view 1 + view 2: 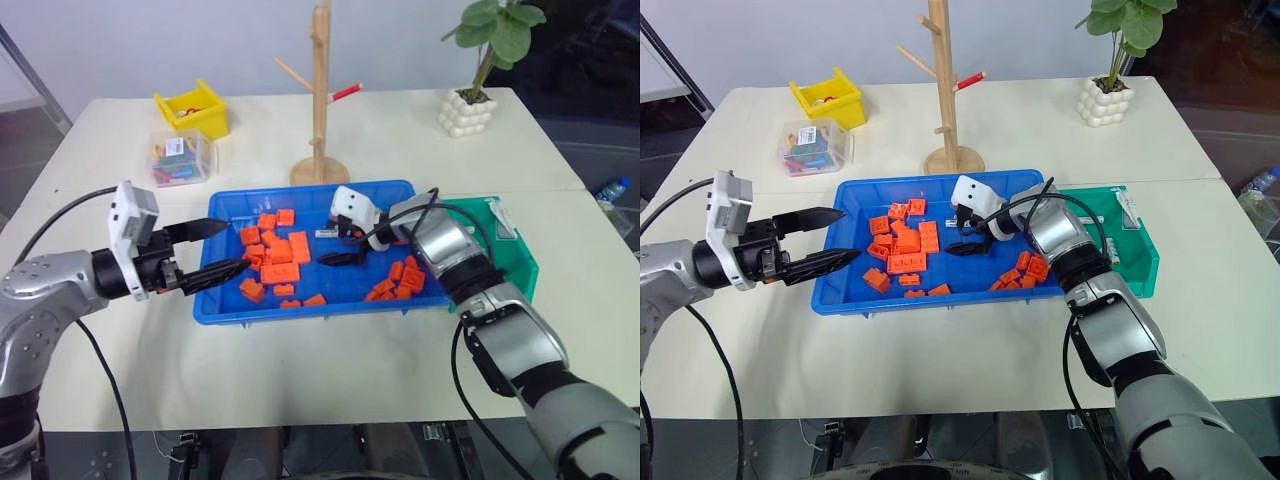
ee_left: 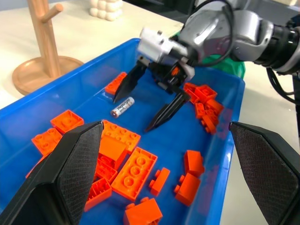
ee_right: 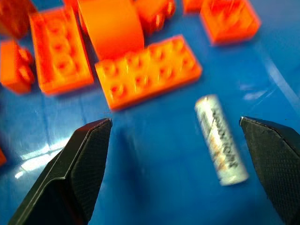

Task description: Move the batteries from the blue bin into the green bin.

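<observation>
We see one battery [image 2: 122,107] lying flat on the floor of the blue bin [image 1: 230,306], near its far wall, among orange bricks [image 1: 279,252]. Our right gripper [image 1: 341,244] hangs over the battery, fingers spread wide and empty — not touching it. Our left gripper [image 1: 219,250] hovers at the blue bin's left edge, likewise spread and empty. The green bin [image 1: 516,252] sits just beside the blue bin's right end.

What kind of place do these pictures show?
Probably an indoor lab or test room, though that is a guess. A pale table holds sorting props: a blue bin of orange bricks with a battery, a green bin, and a wooden peg stand.
</observation>
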Controlling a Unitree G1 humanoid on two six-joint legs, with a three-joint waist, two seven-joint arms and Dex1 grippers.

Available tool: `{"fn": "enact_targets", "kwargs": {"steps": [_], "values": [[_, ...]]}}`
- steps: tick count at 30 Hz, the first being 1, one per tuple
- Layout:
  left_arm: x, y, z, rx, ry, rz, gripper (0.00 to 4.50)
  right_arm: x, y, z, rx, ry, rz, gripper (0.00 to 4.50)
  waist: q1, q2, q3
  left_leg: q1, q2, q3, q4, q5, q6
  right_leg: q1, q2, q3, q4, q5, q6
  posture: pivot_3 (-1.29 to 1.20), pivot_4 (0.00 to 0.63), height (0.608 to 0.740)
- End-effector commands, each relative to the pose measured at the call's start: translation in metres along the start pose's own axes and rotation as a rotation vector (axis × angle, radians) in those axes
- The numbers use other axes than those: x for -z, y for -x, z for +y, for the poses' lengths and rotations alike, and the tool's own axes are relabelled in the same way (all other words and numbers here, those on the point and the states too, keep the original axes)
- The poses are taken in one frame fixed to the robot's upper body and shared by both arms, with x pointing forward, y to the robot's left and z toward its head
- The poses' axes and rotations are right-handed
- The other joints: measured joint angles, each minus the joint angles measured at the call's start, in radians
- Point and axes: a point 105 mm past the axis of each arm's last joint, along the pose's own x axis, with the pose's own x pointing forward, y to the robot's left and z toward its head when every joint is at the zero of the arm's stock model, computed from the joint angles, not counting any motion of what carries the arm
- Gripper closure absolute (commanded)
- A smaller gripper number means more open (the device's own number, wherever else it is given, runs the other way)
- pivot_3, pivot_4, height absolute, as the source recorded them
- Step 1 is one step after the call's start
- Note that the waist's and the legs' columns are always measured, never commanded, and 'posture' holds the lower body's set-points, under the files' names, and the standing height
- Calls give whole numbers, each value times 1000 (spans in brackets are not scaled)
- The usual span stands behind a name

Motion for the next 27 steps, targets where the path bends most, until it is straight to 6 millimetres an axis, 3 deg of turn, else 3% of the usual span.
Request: {"fn": "enact_targets", "kwargs": {"steps": [1, 2, 5, 11, 16, 22, 27], "values": [[-14, 1, -3, -6, -59, -39, 0, -11, -3, -8, 14, 38, -3, 18, -2, 0, 0, 0, 0, 0, 0, 0, 0, 0, 0, 0, 0, 0, 0, 0, 150, 740], [-14, 0, -4, -7, -60, -42, 0, -10, -5, -9, 18, 28, 3, 18, -3, 0, 0, 0, 0, 0, 0, 0, 0, 0, 0, 0, 0, 0, 0, 0, 150, 740], [-11, 0, -5, -13, -56, -44, 0, -8, -6, -12, 19, 18, 13, 826, -5, 0, 0, 0, 0, 0, 0, 0, 0, 0, 0, 0, 0, 0, 0, 0, 150, 740], [-7, -1, -7, 5, -51, -31, 0, -11, -3, -14, 22, 27, 8, 3746, -10, 0, 0, 0, 0, 0, 0, 0, 0, 0, 0, 0, 0, 0, 0, 0, 150, 740], [-10, -12, 0, 16, -37, -112, 0, -25, 7, -23, 75, 46, -27, 3746, -8, 0, 0, 0, 0, 0, 0, 0, 0, 0, 0, 0, 0, 0, 0, 0, 150, 740], [-9, -37, 13, 33, -2, -192, 0, -57, 42, -36, 154, 42, -122, 3746, -3, 0, 0, 0, 0, 0, 0, 0, 0, -1, 0, 0, 0, 0, 0, 0, 150, 740], [-11, -55, 12, 125, 19, -195, 0, -51, 94, -44, 254, 62, -101, 3746, 9, 0, 0, -1, 0, 0, 0, 0, 0, -1, 0, 0, 0, 0, 0, 0, 150, 740]]}}
